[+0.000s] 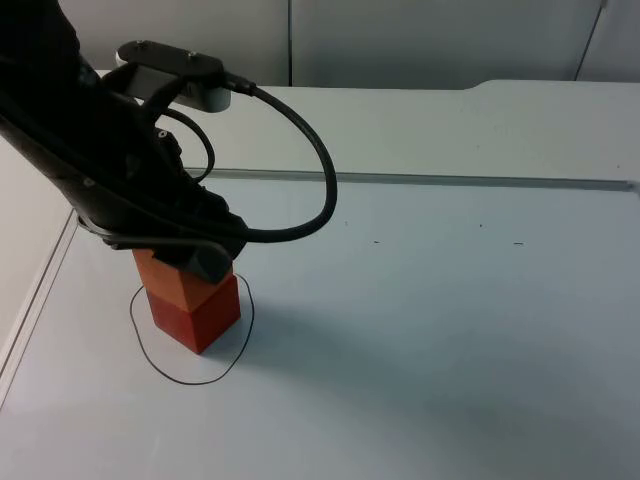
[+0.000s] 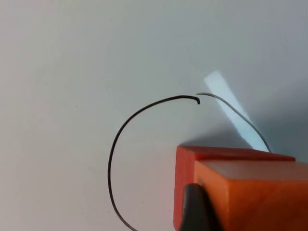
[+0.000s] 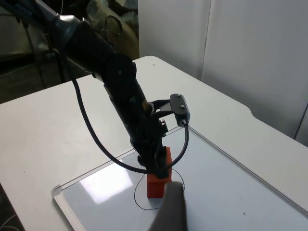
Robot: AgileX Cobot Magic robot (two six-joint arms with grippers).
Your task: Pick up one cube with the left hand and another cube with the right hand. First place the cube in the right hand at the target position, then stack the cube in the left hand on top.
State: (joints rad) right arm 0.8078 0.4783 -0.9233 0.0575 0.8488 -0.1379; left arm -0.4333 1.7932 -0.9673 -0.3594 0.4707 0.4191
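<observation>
An orange cube (image 1: 178, 282) rests on a red cube (image 1: 208, 318), turned a little against it. The stack stands inside a black hand-drawn circle (image 1: 165, 367) at the table's left. My left gripper (image 1: 190, 258) comes down from the upper left and is shut on the orange cube. In the left wrist view a black fingertip (image 2: 195, 208) presses the orange cube (image 2: 255, 192), with the red cube (image 2: 185, 175) under it and the circle (image 2: 115, 144) around them. My right gripper (image 3: 171, 211) waits high and far back from the stack (image 3: 158, 180).
The stack stands on a white board whose raised far edge (image 1: 480, 181) crosses the table; its left edge (image 1: 40, 285) runs close to the circle. Bare white surface stretches to the right of the stack.
</observation>
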